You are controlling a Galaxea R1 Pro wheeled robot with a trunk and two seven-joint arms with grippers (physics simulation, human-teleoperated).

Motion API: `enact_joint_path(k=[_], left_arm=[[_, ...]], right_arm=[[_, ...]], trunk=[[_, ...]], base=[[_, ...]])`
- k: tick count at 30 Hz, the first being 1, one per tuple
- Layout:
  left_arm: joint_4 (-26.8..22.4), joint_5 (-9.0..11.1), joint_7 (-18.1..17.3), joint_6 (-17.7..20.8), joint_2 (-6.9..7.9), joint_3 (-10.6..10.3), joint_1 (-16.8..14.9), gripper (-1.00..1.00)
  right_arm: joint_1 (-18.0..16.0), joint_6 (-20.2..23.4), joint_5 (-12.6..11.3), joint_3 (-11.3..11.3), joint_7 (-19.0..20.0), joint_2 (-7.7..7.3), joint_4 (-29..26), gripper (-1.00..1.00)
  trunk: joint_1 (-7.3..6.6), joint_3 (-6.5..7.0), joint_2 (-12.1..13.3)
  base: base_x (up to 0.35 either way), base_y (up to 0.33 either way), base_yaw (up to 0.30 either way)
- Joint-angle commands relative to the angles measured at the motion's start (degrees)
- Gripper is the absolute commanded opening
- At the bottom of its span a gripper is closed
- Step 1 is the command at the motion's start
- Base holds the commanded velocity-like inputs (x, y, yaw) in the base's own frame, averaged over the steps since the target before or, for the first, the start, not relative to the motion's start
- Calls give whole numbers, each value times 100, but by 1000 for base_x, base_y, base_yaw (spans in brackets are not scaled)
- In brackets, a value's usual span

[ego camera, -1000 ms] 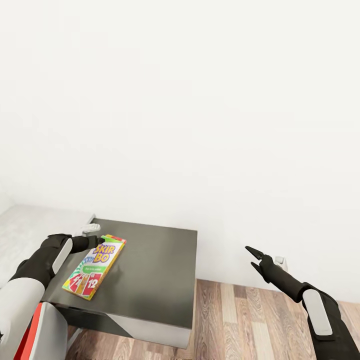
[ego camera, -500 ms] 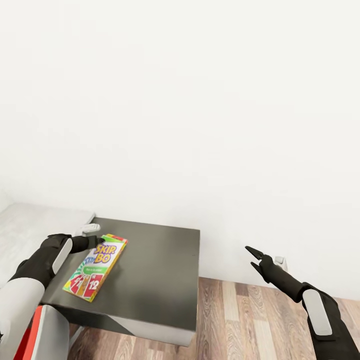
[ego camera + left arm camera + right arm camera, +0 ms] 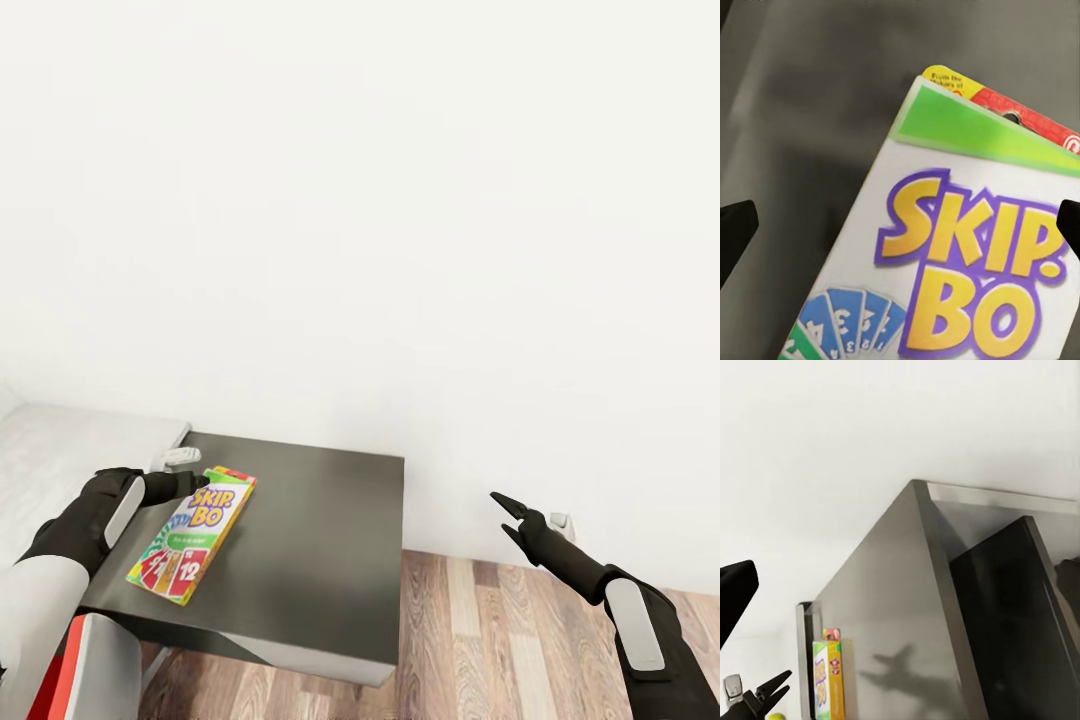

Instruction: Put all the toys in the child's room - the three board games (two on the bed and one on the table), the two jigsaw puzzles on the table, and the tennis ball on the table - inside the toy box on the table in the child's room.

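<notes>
The dark-topped cabinet (image 3: 300,540) stands against the white wall (image 3: 400,200), and over its top, toward the edge that joins the pale grey table (image 3: 70,450), the left gripper (image 3: 190,478) is open above a board game (image 3: 190,535) — the white and green Skip-Bo box with a red banner. In the left wrist view the box (image 3: 967,255) lies between the two dark fingertips (image 3: 735,229), which stand wide at either side of it; they do not pinch it, and the box rests on the cabinet. The right gripper (image 3: 512,512) hangs off the far side of the cabinet, above the wood floor (image 3: 500,640), its jaws parted a little and carrying nothing.

The right wrist view takes in the cabinet top (image 3: 1020,645) with the same board game (image 3: 829,679) lying toward its far end. As a judgement, the task is partway at best — this game is near the table but not in any toy box.
</notes>
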Motion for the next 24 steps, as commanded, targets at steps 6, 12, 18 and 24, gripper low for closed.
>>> enact_joint_path(k=[6,12,18,24], left_arm=[[-5,20,-381,30,166,3,-4,100],[-5,9,-1228,30,388,3,-4,100],[-5,8,-1398,30,433,3,-4,100],[-5,7,-1428,30,445,3,-4,100]], right_arm=[[-5,40,-4,-18,17,0,-1,100],[-4,40,-4,-17,17,0,-1,100],[-6,40,-2,-18,15,0,-1,100],[-6,40,-2,-14,6,3,-1,100]], trunk=[[3,-67,-11],[3,-123,-11],[3,-179,-11],[3,-236,-11]], base=[[73,0,0],[34,0,0],[4,0,0],[0,0,0]])
